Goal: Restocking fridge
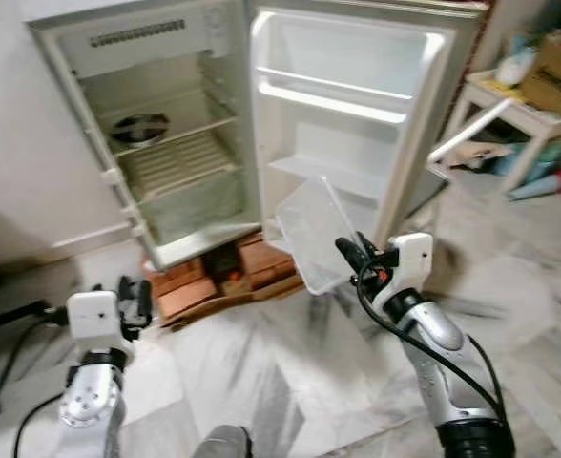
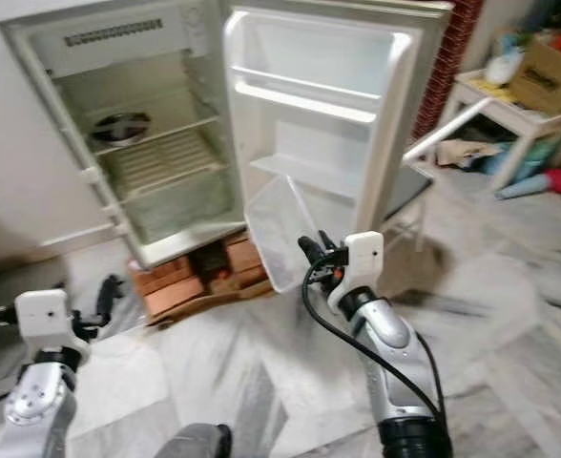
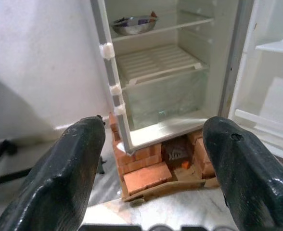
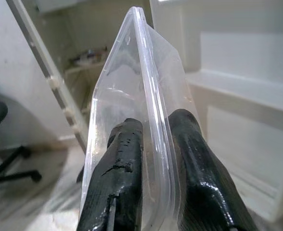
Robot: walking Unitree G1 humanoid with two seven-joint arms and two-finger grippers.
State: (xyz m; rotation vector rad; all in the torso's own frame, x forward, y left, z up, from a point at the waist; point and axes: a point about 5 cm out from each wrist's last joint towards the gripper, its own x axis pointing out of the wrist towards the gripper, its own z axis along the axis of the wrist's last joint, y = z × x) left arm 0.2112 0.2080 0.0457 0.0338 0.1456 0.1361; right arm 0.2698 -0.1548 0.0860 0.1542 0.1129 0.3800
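A small white fridge (image 1: 156, 143) stands wide open, its door (image 1: 357, 114) swung to the right with bare door shelves. A steel bowl (image 1: 139, 128) rests on an upper solid shelf, above a clear crisper drawer (image 1: 190, 205). My right gripper (image 1: 352, 253) is shut on the rim of an empty clear plastic container (image 1: 311, 229), held tilted in front of the door's lower part. In the right wrist view the fingers (image 4: 117, 178) pinch the container (image 4: 132, 82) wall. My left gripper (image 3: 151, 168) is open, low at the left, facing the fridge's base.
The fridge rests on red bricks (image 1: 204, 281) on a marble floor. A white low table (image 1: 509, 114) with a cardboard box (image 1: 557, 76) and clutter stands at the right. A black chair base (image 1: 4, 315) and cables lie at the left.
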